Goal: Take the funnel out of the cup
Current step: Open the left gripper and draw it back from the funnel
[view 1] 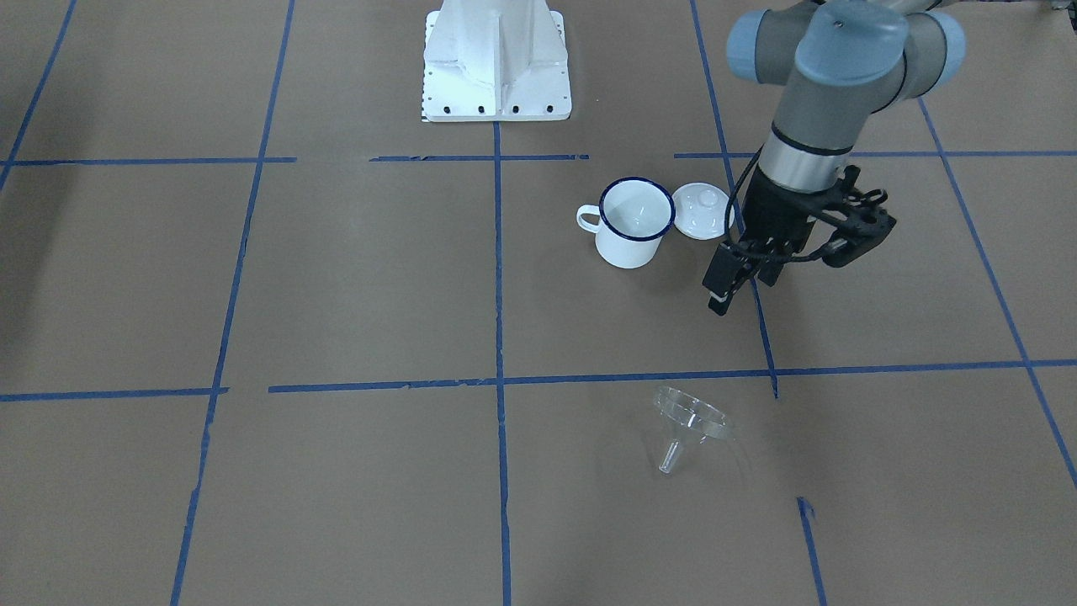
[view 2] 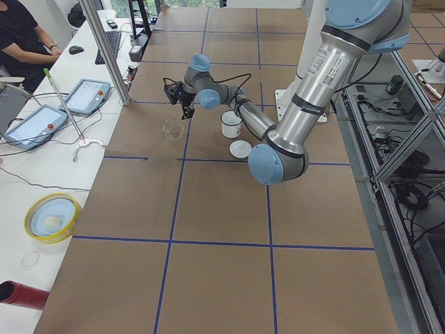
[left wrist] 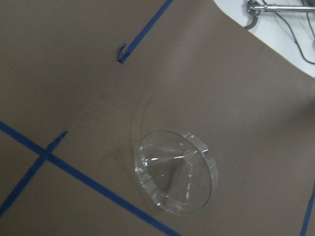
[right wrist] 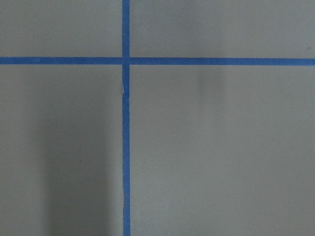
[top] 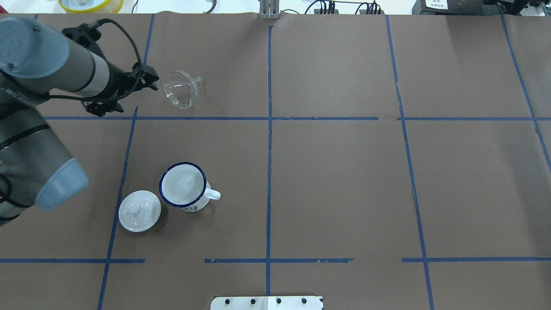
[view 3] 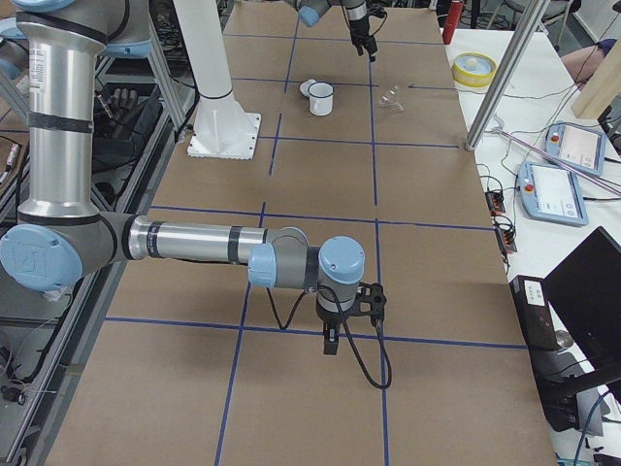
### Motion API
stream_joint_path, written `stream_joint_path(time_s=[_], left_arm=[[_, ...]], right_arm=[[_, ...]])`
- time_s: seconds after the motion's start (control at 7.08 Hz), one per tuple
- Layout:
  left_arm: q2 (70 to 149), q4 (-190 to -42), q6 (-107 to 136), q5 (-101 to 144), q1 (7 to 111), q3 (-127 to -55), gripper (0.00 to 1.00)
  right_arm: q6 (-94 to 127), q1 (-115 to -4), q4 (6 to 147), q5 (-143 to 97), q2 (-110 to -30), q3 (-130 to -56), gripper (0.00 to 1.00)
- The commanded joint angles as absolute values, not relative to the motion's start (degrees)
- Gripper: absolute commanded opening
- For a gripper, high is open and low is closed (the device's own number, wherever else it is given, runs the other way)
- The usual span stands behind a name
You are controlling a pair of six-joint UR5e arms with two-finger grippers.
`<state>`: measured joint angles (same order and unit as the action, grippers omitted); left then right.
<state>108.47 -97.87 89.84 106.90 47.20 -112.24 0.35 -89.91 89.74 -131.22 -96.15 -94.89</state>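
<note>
Where the overhead view shows the clear funnel (top: pixel 181 88) tipped over near the table's far edge, well apart from the enamel mug (top: pixel 184 186), only the side view catches the right gripper (view 3: pixel 330 343). Both it and the left gripper (view 1: pixel 724 290) are open.

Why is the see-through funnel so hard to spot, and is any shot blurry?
Left wrist view: the clear plastic funnel looks soft, with thin white glints. Front-facing view: only faint highlights outline it against the brown table cover. Exterior left view: it is tiny, nearly lost. Overhead view: its rim shows clearly.
</note>
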Motion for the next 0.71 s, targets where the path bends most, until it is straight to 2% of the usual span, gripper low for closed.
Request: stream_joint_path(time_s=[0.0, 0.14, 0.56], left_arm=[[97.41, -97.47, 88.59, 110.80, 44.50, -119.53, 1.00], [93.64, -97.82, 90.07, 113.53, 41.69, -120.05, 1.00], [93.78, -104.31, 100.96, 113.64, 32.46, -117.00, 0.98]], right_arm=[[0.35, -89.91, 89.74, -131.22, -96.15, -94.83, 1.00], [0.35, -89.91, 89.74, -131.22, -96.15, -94.83, 1.00], [0.35, -89.91, 89.74, -131.22, -96.15, -94.92, 1.00]])
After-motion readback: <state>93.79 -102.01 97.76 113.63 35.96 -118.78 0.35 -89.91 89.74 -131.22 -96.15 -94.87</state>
